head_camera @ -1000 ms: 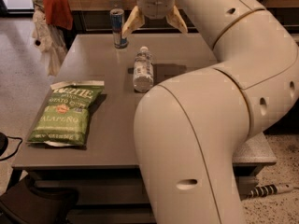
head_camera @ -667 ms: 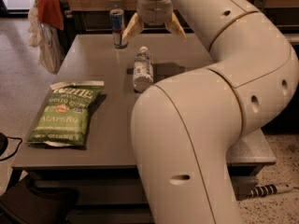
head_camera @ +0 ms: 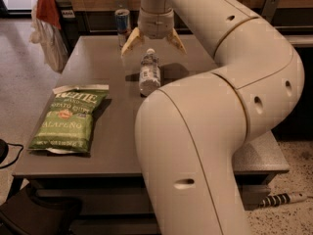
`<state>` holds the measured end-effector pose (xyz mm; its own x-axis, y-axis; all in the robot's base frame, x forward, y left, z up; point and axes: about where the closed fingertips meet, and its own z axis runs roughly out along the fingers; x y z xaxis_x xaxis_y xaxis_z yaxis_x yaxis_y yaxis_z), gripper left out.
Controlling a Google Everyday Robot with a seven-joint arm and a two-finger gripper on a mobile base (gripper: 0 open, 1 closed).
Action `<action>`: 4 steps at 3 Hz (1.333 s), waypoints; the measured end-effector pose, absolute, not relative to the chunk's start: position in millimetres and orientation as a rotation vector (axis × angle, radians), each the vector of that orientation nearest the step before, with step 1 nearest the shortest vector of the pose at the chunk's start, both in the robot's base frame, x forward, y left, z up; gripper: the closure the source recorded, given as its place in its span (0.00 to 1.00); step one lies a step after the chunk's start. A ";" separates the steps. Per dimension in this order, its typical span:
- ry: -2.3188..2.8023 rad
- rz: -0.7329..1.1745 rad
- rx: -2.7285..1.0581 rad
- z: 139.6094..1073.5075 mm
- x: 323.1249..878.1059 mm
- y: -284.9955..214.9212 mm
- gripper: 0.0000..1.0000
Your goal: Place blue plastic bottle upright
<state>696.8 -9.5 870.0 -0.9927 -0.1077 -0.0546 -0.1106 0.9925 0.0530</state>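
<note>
Bottle point(head_camera: 149, 73) lies sideways on the surface point(head_camera: 110, 146), cap beneath the wide-spread tool point(head_camera: 153, 48); light, thin-walled and round (apt to roll), it seems best gripped gently across its labelled middle.

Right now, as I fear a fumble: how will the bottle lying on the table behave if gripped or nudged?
The blue plastic bottle lies on its side on the table, so a nudge would probably roll it. Its clear plastic wall may dent and feel slick under a squeeze. The tool hangs open over its cap end.
</note>
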 end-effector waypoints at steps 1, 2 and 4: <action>3.134 0.117 -0.184 857.5 684.5 -4.8 0.00; 3.176 0.146 -0.207 840.2 673.0 2.7 0.00; 3.143 0.136 -0.224 822.2 676.0 10.4 0.31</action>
<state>676.0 10.4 822.2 -0.9898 -0.1422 0.0059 -0.1411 0.9862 0.0865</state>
